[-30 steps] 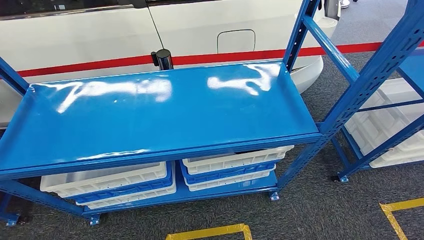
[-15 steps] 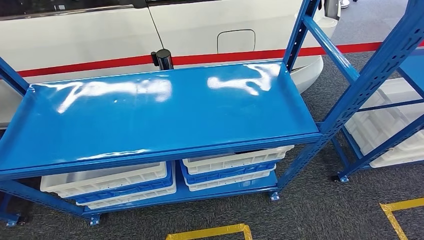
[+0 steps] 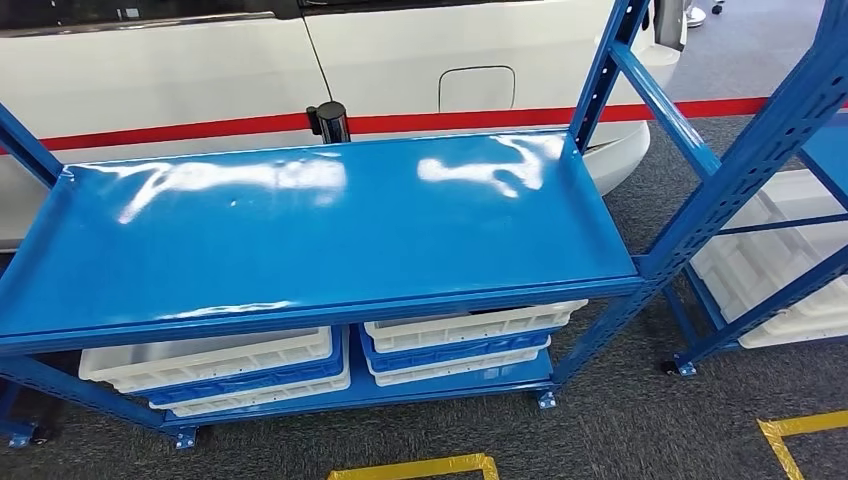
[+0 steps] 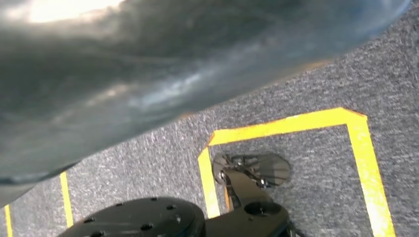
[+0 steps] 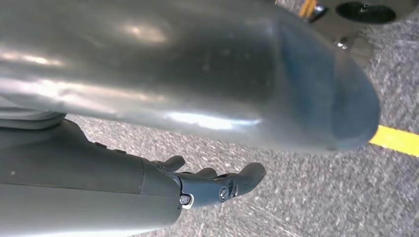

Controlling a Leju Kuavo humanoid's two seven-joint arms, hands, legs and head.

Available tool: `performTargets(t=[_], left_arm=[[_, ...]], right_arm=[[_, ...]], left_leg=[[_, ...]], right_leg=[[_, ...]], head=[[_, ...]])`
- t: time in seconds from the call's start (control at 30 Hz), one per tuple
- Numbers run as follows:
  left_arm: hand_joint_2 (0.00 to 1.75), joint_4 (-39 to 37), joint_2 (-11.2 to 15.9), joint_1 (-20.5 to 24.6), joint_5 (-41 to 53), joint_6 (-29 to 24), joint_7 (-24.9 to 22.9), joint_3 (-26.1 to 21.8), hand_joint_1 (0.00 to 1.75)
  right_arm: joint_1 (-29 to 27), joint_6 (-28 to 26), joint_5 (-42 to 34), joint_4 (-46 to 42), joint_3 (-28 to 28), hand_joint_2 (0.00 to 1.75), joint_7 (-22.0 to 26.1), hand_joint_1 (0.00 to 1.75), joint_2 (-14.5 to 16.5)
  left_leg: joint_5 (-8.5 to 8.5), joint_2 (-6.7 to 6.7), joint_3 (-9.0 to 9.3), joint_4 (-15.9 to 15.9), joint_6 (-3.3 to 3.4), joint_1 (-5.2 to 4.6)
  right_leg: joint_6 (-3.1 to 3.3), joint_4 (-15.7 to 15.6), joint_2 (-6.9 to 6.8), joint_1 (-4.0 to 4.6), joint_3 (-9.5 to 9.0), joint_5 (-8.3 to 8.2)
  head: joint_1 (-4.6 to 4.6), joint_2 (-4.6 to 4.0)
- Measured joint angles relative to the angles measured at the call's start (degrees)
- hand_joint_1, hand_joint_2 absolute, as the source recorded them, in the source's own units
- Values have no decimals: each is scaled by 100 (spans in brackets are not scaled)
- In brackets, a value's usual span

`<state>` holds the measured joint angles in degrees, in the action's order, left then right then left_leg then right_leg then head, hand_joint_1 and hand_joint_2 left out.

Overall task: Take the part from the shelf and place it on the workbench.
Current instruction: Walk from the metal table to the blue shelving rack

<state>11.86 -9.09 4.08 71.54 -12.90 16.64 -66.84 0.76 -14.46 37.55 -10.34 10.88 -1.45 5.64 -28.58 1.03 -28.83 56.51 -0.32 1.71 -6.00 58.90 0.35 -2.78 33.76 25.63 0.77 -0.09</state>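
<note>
- A blue steel shelf rack (image 3: 330,235) is faced in the head view; its top deck is bare and glossy, and no part can be made out on it.
- Stacked white and blue crates (image 3: 215,365) are held on the lower tier; whether the part lies inside one cannot be told.
- The right hand (image 5: 217,185) is seen in the right wrist view hanging over grey carpet (image 5: 316,197), its fingers loosely spread with nothing grasped.
- The left hand's state cannot be told: a large blurred grey surface (image 4: 163,74) dominates the left wrist view.
- Yellow floor tape (image 4: 365,163) is seen below.
- The task is judged to be at its very start, with the part not yet located.
- A reach could be wasted on the bare deck if the part sits below; the deck edge or the blue upright (image 3: 740,165) could be struck by a raised arm.
- A white vehicle (image 3: 400,60) stands close behind the rack.
</note>
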Motion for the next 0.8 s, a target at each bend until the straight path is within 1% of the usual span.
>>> performTargets(t=[0.03,0.07,0.1,0.13,0.17,0.2,0.23,0.27,0.3,0.33,0.37,0.4,0.43,0.47,0.5,0.53,0.57,0.6,0.63,0.67,0.7,0.73,0.77,0.8], left_arm=[[0,1,4,1,0,-2,-1,0,0],[0,2,7,1,0,-3,-1,0,0],[0,1,4,1,0,-4,-2,0,0],[0,1,4,1,0,-4,-2,0,0],[0,1,4,1,0,-4,-2,0,0],[0,1,4,3,0,-4,-3,0,0],[0,1,4,4,0,-4,-3,0,0],[0,1,4,6,0,-4,-4,0,0],[0,1,3,5,0,-5,-8,0,0],[0,1,3,-1,0,-8,-13,0,0],[0,1,3,-6,0,-11,-18,0,0],[0,1,3,-10,0,-18,-23,0,0],[0,1,4,-11,0,-26,-27,0,0],[0,1,6,-6,0,-34,-31,0,0],[0,1,6,3,1,-43,-34,1,0],[0,1,6,10,3,-49,-35,1,0],[0,1,5,15,4,-55,-37,2,0],[0,1,4,16,6,-63,-40,2,0],[0,1,4,12,7,-75,-44,2,0],[0,1,4,10,7,-85,-49,2,0],[0,1,4,10,9,-95,-52,2,0],[0,1,4,12,14,-101,-55,2,0],[0,1,4,14,20,-103,-59,2,0],[0,1,4,14,26,-104,-66,2,0]], right_arm=[[2,1,0,1,0,0,-3,0,4],[3,1,0,1,0,0,-9,0,7],[2,0,0,0,0,0,-14,0,0],[0,0,1,-1,0,0,-19,0,-2],[-1,0,3,-1,0,0,-21,0,-2],[-1,1,6,-1,0,0,-21,0,-1],[-2,1,9,-1,0,0,-21,0,1],[-2,1,10,0,0,0,-21,0,2],[-3,2,11,1,0,0,-21,0,2],[-4,3,11,1,0,0,-21,0,2],[-5,4,12,1,0,0,-21,0,1],[-5,5,13,1,0,0,-21,0,1],[-4,5,13,1,0,0,-21,0,1],[-3,5,13,1,0,0,-21,0,3],[-2,5,13,1,0,0,-21,0,4],[-1,5,14,1,0,0,-21,0,5],[-1,5,14,1,0,0,-21,0,7],[0,5,15,1,0,0,-21,0,7],[0,5,17,1,0,0,-21,0,7],[-1,5,20,1,0,0,-21,0,6],[-1,5,25,1,0,0,-21,0,6],[-2,5,28,1,0,0,-23,0,7],[-2,5,32,1,0,0,-27,0,8],[-4,6,34,1,0,0,-32,0,9]], left_leg=[[-17,7,4,6,-46,-9],[-23,14,11,-1,-81,-7],[-27,18,21,-11,-110,7],[-51,10,25,10,-132,28],[-121,-9,-11,113,-144,42],[-256,-32,-117,349,-148,48],[-433,-54,-296,715,-141,44],[-617,-66,-527,1150,-132,36],[-746,-68,-745,1538,-124,29],[-763,-70,-889,1757,-110,26],[-662,-72,-926,1754,-89,22],[-460,-77,-849,1521,-62,17],[-217,-91,-697,1147,-27,10],[-37,-112,-535,763,-3,-9],[75,-129,-413,472,11,-26],[113,-140,-354,308,18,-48],[100,-136,-347,254,21,-74],[109,-119,-355,241,40,-85],[127,-105,-356,221,69,-87],[146,-93,-354,202,103,-83],[167,-84,-352,185,136,-74],[178,-79,-356,179,158,-70],[182,-70,-366,179,171,-77],[184,-60,-373,180,177,-83]], right_leg=[[59,-106,14,10,-63,-14],[146,-96,26,39,-72,-1],[224,-86,25,44,-65,4],[282,-84,21,46,-68,10],[330,-84,15,46,-78,16],[381,-91,5,46,-89,21],[423,-93,-8,59,-97,30],[457,-93,-21,81,-103,39],[487,-92,-32,105,-109,47],[504,-91,-38,127,-121,56],[514,-90,-39,142,-138,64],[520,-89,-38,153,-163,74],[517,-90,-37,158,-188,87],[503,-82,-38,179,-207,104],[481,-78,-40,193,-217,118],[452,-78,-46,205,-216,128],[420,-84,-55,210,-215,130],[387,-99,-65,201,-216,128],[356,-88,-72,188,-202,135],[336,-13,-74,179,-162,180],[333,168,-71,176,-71,275],[347,465,-65,171,81,415],[363,847,-60,174,269,577],[368,1216,-57,176,455,705]], head=[[0,0],[-5,0],[-22,1],[-27,1],[-36,1],[-47,1],[-57,0],[-63,0],[-64,0],[-64,0],[-64,0],[-65,0],[-66,0],[-67,0],[-67,0],[-65,0],[-66,0],[-67,0],[-67,0],[-66,0],[-60,0],[-56,0],[-50,0],[-50,0]])
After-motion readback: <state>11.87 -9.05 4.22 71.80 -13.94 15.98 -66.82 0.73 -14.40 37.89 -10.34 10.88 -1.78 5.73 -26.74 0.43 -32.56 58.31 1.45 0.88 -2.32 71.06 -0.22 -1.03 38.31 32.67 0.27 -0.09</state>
